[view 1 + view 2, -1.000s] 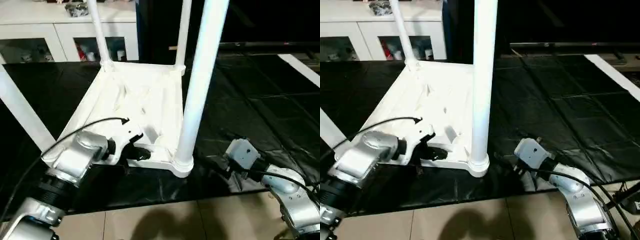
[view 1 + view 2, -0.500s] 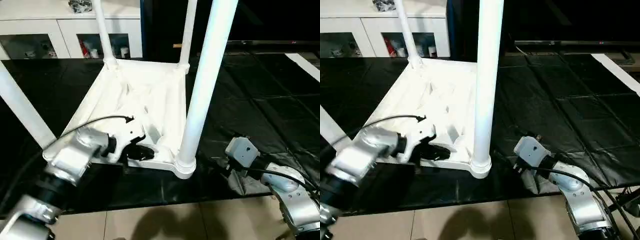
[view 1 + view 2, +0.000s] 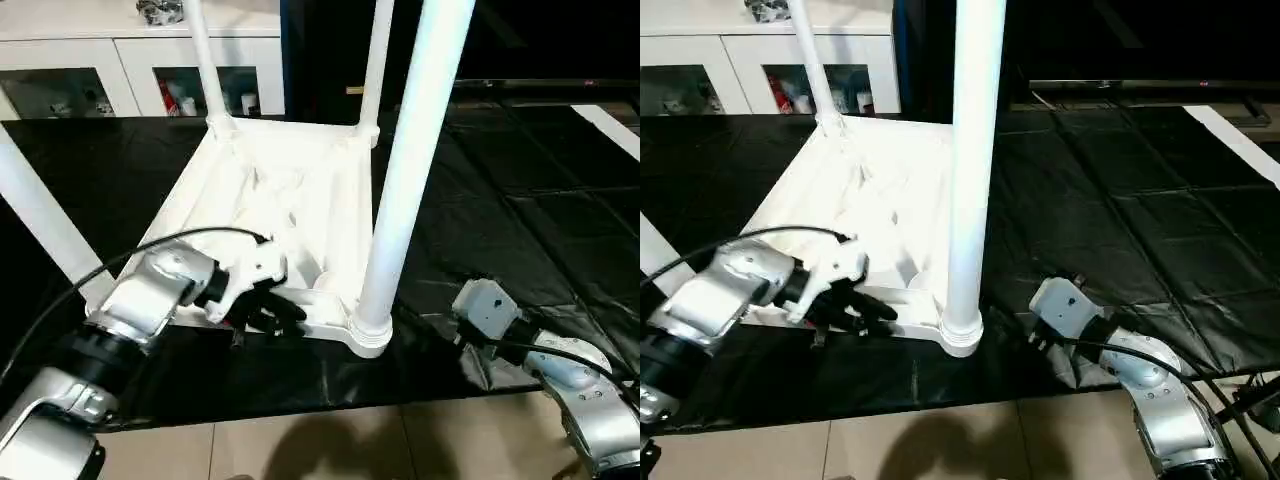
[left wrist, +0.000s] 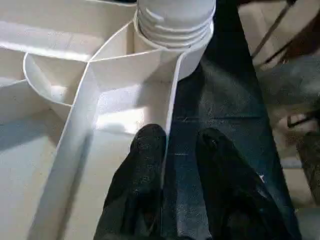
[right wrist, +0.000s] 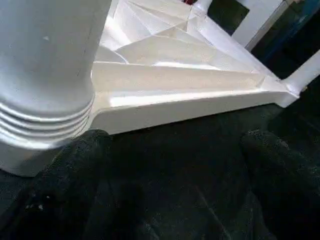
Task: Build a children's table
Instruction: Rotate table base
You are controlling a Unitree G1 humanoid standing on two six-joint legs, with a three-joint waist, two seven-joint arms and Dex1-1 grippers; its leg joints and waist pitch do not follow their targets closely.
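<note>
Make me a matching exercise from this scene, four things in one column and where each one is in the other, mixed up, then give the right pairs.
Things
1. white plastic tabletop
2. nearest white tubular leg
3. left gripper
4. white glass-door cabinet

Places
A. behind the black sheet, at the back
B. at the tabletop's near rim
C. upside down on the black sheet
D. standing upright in the near corner socket

Pairs: 1-C, 2-D, 3-B, 4-A

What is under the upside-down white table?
The table lies top-down on a black sheet covering a raised work table, with its legs pointing up. The sheet shows all around it; whatever lies directly beneath the tabletop is hidden. Bare tile shows nearer the robot.
</note>
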